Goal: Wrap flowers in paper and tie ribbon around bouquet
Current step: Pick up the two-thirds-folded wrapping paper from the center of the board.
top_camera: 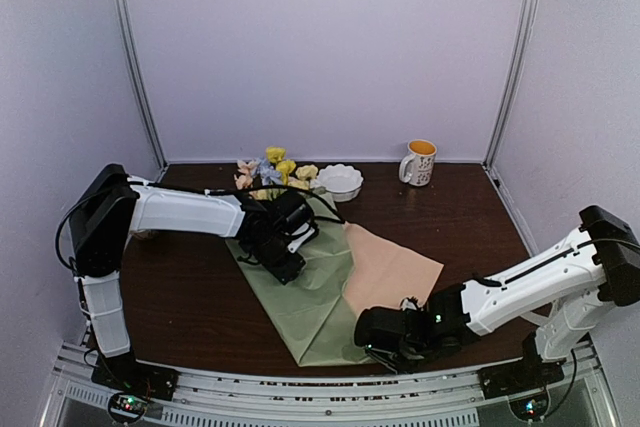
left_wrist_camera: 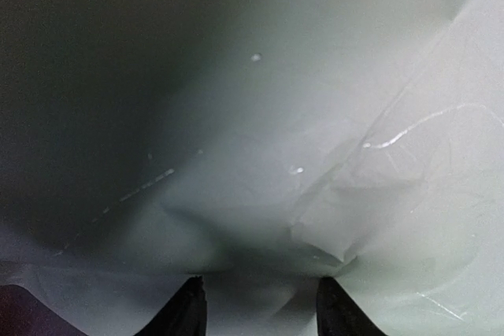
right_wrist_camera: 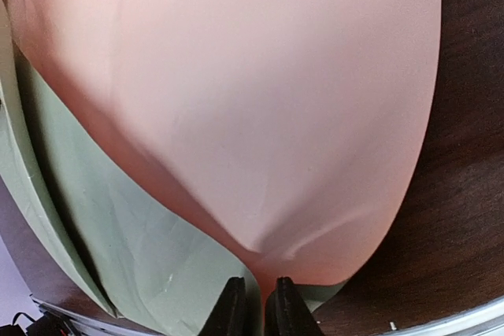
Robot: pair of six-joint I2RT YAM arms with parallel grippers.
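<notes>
In the top view the flowers [top_camera: 278, 165] show only as blossoms at upper centre, their stems hidden beneath the paper [top_camera: 315, 297] and the left arm [top_camera: 190, 210]. The left wrist view is a blurred, shadowed stretch of green paper, with the left fingers [left_wrist_camera: 185, 314] cut off by the bottom edge. In the right wrist view only the tips of the right fingers [right_wrist_camera: 231, 311] show at the bottom edge, either side of the paper's fold; whether they pinch it cannot be told.

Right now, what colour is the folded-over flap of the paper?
The paper flap is peach-tan; the right wrist view shows it best.
</notes>
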